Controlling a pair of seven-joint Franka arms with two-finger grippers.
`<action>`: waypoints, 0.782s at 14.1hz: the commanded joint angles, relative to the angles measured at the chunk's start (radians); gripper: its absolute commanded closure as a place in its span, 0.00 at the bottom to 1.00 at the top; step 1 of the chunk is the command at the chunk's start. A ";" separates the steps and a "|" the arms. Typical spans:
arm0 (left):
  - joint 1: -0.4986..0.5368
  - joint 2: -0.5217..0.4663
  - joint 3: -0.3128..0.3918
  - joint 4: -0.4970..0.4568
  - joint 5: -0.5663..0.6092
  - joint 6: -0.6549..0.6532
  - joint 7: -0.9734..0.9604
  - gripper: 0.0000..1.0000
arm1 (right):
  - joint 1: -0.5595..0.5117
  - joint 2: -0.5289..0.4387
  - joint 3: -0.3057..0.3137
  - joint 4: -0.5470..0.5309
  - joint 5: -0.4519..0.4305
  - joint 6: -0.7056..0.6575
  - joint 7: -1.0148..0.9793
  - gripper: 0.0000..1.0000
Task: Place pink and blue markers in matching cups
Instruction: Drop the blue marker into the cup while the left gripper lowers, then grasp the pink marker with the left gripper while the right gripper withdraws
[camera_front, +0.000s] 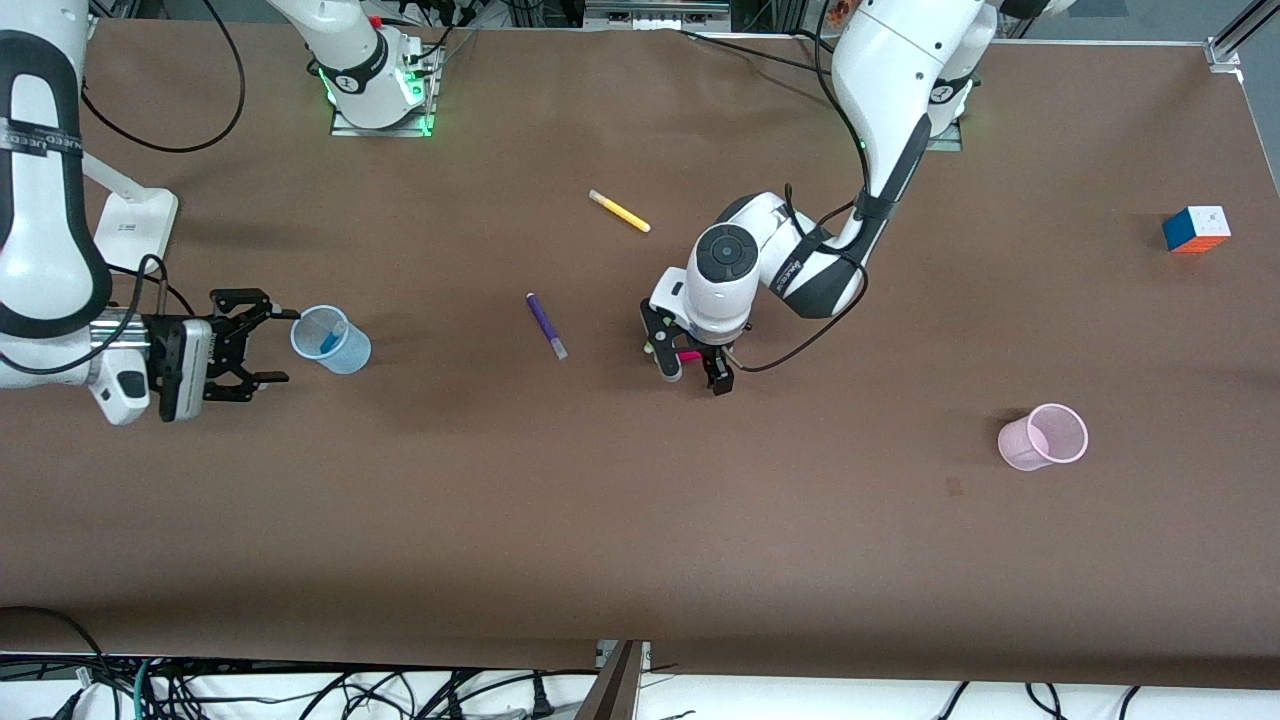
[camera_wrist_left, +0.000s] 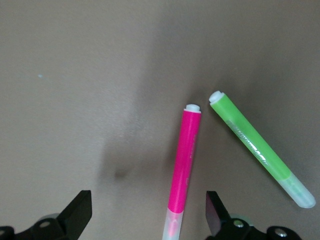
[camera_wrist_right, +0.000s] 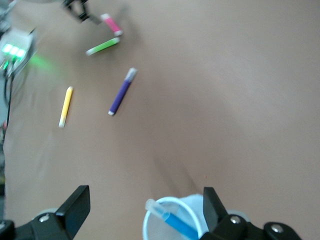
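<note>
Partly readable black band (camera_front: 40, 135) on right arm (camera_front: 45, 200): mirrored lettering, apparently "NEED", rest unclear. White print along lime green marker (camera_wrist_left: 257, 150): too small to read. Dark lettering on left arm's wrist link (camera_front: 795, 270): illegible. Nothing else legible.

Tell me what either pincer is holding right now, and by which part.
Nothing. The left pincer stands open around the slim pink marker near one end; the right pincer is open beside the translucent pale blue cup.
</note>
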 joint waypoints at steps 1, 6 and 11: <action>-0.010 -0.005 0.008 -0.024 0.014 0.022 0.022 0.00 | 0.019 -0.003 0.007 0.098 -0.096 -0.066 0.357 0.00; -0.034 0.006 0.008 -0.025 0.013 0.022 0.020 0.00 | 0.110 -0.024 0.016 0.151 -0.331 -0.104 0.898 0.00; -0.053 0.040 0.010 -0.025 0.013 0.022 0.013 0.00 | 0.102 -0.208 0.138 0.038 -0.546 -0.112 1.208 0.00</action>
